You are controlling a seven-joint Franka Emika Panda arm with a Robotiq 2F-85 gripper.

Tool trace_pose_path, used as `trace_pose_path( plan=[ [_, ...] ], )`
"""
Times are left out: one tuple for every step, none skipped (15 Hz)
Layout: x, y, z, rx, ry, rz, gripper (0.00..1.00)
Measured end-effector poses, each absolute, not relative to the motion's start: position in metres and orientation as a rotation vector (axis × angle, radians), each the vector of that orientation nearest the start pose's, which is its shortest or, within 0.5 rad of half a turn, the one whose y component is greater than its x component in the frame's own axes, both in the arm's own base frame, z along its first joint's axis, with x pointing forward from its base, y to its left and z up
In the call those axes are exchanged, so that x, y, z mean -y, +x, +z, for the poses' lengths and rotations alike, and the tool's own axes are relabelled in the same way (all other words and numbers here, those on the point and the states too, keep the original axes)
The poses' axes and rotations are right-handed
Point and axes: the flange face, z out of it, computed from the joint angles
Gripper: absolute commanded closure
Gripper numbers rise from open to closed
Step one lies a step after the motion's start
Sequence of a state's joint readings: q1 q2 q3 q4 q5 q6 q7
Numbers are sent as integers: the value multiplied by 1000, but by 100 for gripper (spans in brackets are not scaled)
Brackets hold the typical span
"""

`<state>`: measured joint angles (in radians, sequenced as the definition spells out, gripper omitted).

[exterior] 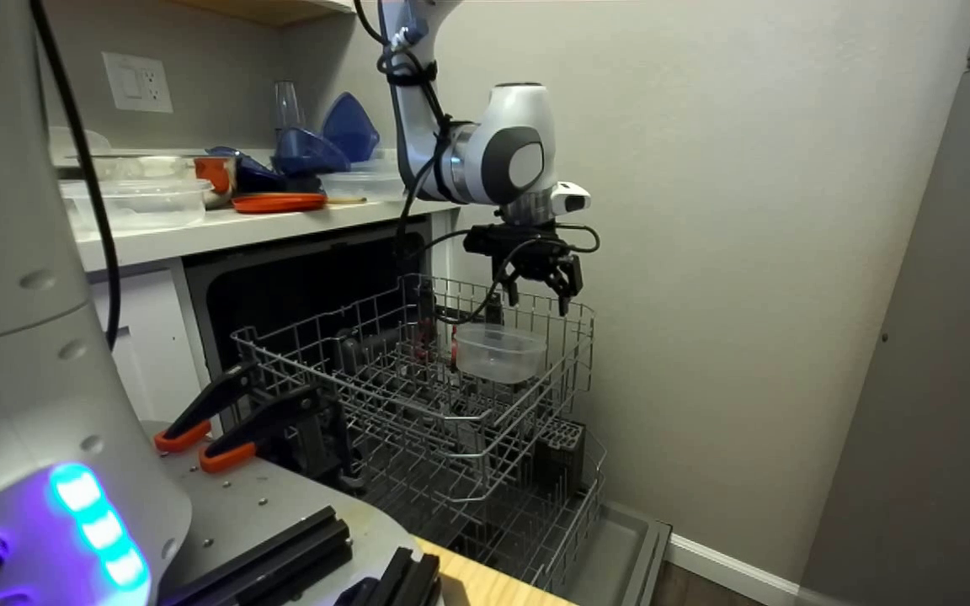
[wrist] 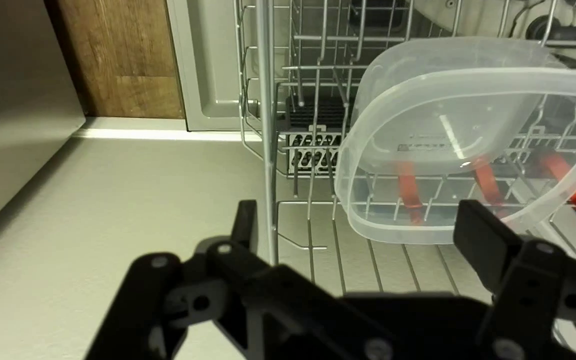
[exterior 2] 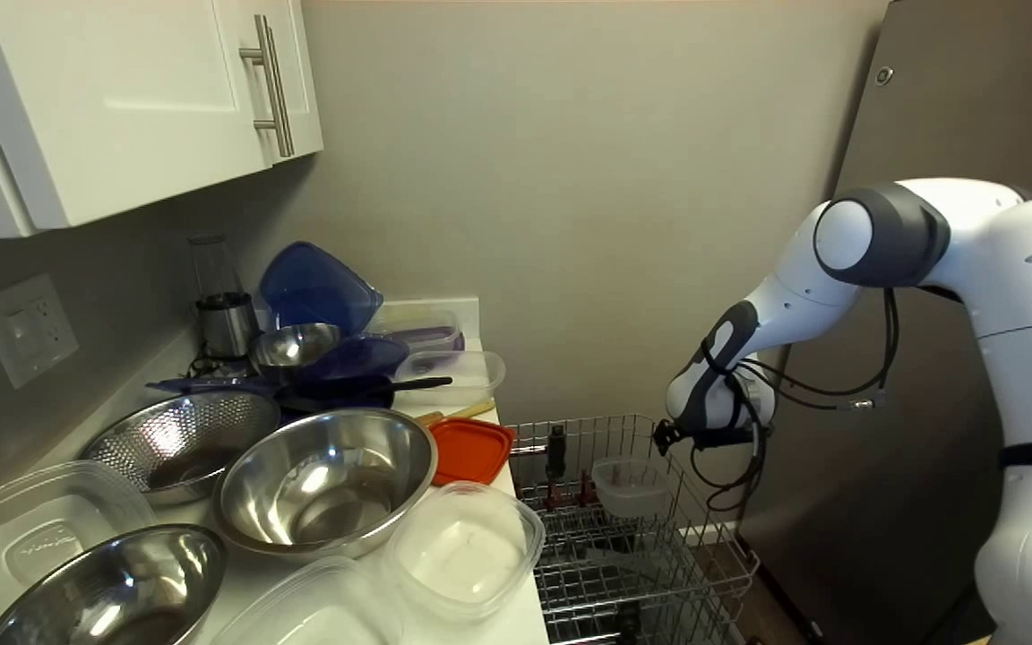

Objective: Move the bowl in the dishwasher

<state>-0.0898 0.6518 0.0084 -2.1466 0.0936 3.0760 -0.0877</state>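
Observation:
The bowl is a pale translucent rounded container. It sits in the upper wire rack of the dishwasher, near the rack's wall side, with its opening facing up. It also shows in an exterior view and in the wrist view, where red rack clips show through its side. My gripper is open above the rack, apart from the bowl and higher than its rim. In the wrist view, the gripper's fingers are wide apart with nothing between them. The bowl is ahead and to the right.
The upper and lower racks are pulled out; a grey cutlery basket stands in the lower one. The wall is close beside the rack. The counter holds steel bowls, clear containers, an orange lid and blue items.

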Motion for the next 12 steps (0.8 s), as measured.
trace_pose_path(
  plan=[
    [57,581,117,-156,-3108,-433,0],
    [58,588,111,-165,-3108,-426,0],
    [58,593,106,-169,-3107,-418,0],
    [58,599,101,-168,-3106,-402,0],
    [56,604,97,-164,-3103,-387,0],
    [53,608,92,-160,-3098,-368,0],
    [49,612,88,-155,-3091,-349,0],
    [45,615,84,-151,-3081,-332,0],
    [41,618,81,-148,-3071,-314,0],
    [38,621,78,-147,-3062,-298,0],
    [36,622,75,-146,-3056,-281,0],
    [36,623,71,-146,-3055,-265,0]
  ],
)
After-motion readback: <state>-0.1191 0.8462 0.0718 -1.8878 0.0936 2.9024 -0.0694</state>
